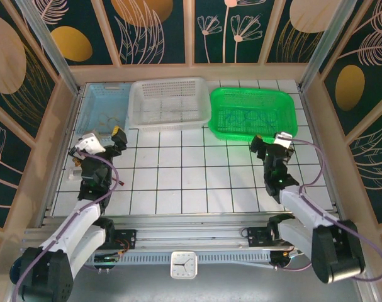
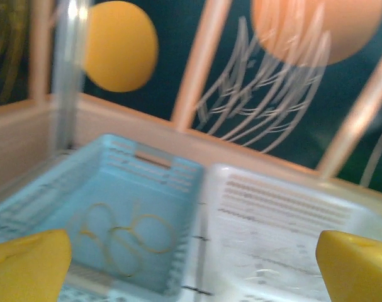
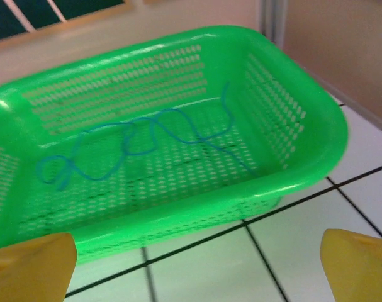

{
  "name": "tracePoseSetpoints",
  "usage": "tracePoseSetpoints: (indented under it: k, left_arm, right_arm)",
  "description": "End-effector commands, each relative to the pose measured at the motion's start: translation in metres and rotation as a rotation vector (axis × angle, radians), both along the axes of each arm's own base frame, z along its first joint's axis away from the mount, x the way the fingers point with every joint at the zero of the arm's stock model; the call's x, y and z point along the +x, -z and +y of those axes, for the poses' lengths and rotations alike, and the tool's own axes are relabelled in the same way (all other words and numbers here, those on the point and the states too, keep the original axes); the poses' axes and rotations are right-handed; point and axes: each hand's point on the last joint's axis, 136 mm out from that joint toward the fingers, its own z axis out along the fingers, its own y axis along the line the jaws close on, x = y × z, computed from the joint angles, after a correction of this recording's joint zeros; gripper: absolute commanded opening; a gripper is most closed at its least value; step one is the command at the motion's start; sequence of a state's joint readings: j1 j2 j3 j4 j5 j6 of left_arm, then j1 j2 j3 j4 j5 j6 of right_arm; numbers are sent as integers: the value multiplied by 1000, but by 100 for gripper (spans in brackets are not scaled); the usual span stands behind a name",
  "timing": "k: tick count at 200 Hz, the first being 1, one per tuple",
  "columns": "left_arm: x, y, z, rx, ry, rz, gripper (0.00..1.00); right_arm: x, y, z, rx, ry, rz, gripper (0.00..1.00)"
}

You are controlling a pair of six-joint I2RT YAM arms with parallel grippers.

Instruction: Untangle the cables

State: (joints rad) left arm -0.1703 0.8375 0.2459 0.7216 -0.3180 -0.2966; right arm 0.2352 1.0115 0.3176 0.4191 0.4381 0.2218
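Yellow fingertips [image 2: 27, 264] framed the bottom corners of the left wrist view, set far apart, so the left gripper [image 2: 192, 269] stood wide open with nothing between its jaws. Beyond it lay a pale blue basket [image 2: 153, 173]. On its floor rested a beige cable [image 2: 124, 242] in a few loose loops that crossed one another. Just beside that basket, to its right, sat a white basket [image 2: 285, 207]; this view was blurred.

The right gripper [image 3: 195, 270] was likewise spread wide and held nothing, its two yellow tips at the lower corners of the right wrist view above the white tiled table [image 3: 291, 251]. Close ahead of it stood a green basket [image 3: 304, 182]. A thin blue cable [image 3: 140, 141] lay inside on the perforated floor, bunched in small loops at the left and trailing in a wavy line toward the right wall.

From the overhead camera the three baskets stood in a row along the far edge of the table: blue on the left, white in the middle, green on the right. The left gripper hung near the blue basket's near edge and the right gripper near the green basket's, both apart from the cables. A small clock [image 1: 183, 264] sat on the rail between the arm bases.
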Motion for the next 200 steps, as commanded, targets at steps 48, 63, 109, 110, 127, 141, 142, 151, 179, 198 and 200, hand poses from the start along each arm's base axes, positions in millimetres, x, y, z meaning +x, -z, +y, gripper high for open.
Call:
tracePoseSetpoints:
  k: [48, 63, 109, 110, 127, 141, 142, 151, 179, 198, 200]
  left_arm:
    - [9, 61, 44, 186, -287, 96, 99]
    - [4, 62, 50, 196, -311, 57, 99]
    - [21, 77, 36, 214, -155, 72, 99]
    - [22, 77, 36, 218, -151, 74, 99]
    - [28, 82, 27, 244, -103, 61, 99]
    - [40, 91, 21, 261, -65, 129, 99]
    - [40, 92, 21, 262, -63, 135, 99]
    - [44, 90, 21, 258, -58, 127, 99]
    - [49, 95, 26, 237, -57, 155, 99]
    - [50, 95, 28, 227, -59, 155, 99]
    - [50, 95, 28, 228, -60, 157, 99]
  right_arm:
    - [29, 1, -10, -161, -39, -179, 99]
    - [35, -3, -9, -183, -66, -208, 99]
    - [23, 2, -14, -93, -208, -336, 99]
    - [24, 2, -13, -91, -215, -332, 99]
    - [39, 12, 1, -78, -328, -266, 99]
    - [44, 19, -3, -45, -335, -221, 99]
    - [43, 18, -3, -44, -335, -225, 99]
    - [43, 16, -4, -40, -327, -241, 99]
    - [47, 19, -12, -62, -248, -217, 99]
    - [47, 19, -11, -69, -242, -215, 99]
    - [47, 18, -11, -69, -242, -216, 99]
